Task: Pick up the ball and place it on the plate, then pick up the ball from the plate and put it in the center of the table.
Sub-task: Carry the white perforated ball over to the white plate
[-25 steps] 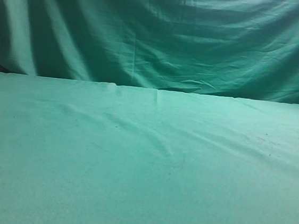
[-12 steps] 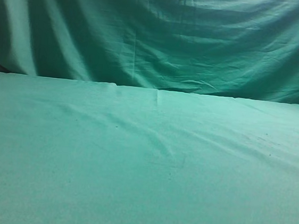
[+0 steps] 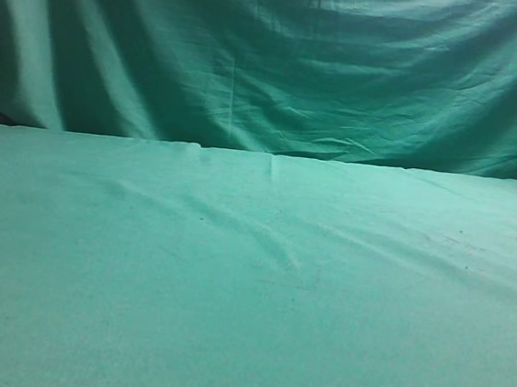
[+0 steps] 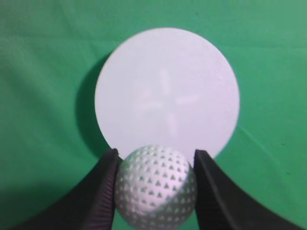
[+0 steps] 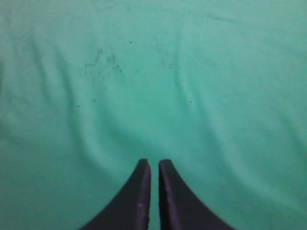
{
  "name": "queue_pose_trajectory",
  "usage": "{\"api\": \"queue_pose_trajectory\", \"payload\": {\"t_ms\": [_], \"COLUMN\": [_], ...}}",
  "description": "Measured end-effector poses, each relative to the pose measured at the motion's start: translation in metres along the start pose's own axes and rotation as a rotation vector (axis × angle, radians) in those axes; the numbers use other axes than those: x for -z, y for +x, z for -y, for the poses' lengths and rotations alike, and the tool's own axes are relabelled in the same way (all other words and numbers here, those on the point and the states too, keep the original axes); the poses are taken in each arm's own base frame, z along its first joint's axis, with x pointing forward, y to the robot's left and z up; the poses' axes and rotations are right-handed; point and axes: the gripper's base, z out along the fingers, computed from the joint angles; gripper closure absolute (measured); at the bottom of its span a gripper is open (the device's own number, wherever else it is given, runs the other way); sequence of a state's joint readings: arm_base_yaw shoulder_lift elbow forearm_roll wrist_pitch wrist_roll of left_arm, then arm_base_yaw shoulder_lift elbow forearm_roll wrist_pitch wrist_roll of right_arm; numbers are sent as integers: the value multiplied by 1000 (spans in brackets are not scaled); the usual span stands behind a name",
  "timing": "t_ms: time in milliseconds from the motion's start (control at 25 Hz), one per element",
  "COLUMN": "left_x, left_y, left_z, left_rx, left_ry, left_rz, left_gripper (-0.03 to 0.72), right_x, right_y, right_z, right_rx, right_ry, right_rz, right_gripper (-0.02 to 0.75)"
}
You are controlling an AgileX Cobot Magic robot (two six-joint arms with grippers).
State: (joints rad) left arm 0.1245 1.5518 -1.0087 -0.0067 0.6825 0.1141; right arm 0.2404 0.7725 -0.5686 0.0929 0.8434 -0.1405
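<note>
The left gripper [image 4: 154,189] has its jaws spread just to the ball's width, pinching the ball [image 4: 156,186] on both sides. The ball is white with a dimpled, perforated skin, and sits over the near rim of the round white plate [image 4: 168,91]. Green tabletop [image 4: 43,72] surrounds the plate. The right gripper [image 5: 154,191] hangs over bare cloth, jaws almost pressed together.

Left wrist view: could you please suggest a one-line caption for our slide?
Left gripper clasping the dimpled white ball above the round white plate on green cloth.
</note>
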Motion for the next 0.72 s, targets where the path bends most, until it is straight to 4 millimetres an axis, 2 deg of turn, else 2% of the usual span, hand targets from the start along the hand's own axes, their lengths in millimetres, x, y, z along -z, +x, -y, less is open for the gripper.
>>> {"api": "queue_pose_trajectory", "payload": {"t_ms": [360,720], "left_x": [-24,-41], "left_y": [-6,-9], "left_z": [-5,-6], "left_rx": [-63,-83], "left_ry": [-46,-57], "left_rz": [24,43], "left_gripper": [379,379], "right_x": [-32,-36], "right_y": [-17,-19], "right_z": [-14,-16], "right_rx": [73,62], "right_ry": [-71,-82], "right_rz": [-107,-101], "right_gripper": [678,678]}}
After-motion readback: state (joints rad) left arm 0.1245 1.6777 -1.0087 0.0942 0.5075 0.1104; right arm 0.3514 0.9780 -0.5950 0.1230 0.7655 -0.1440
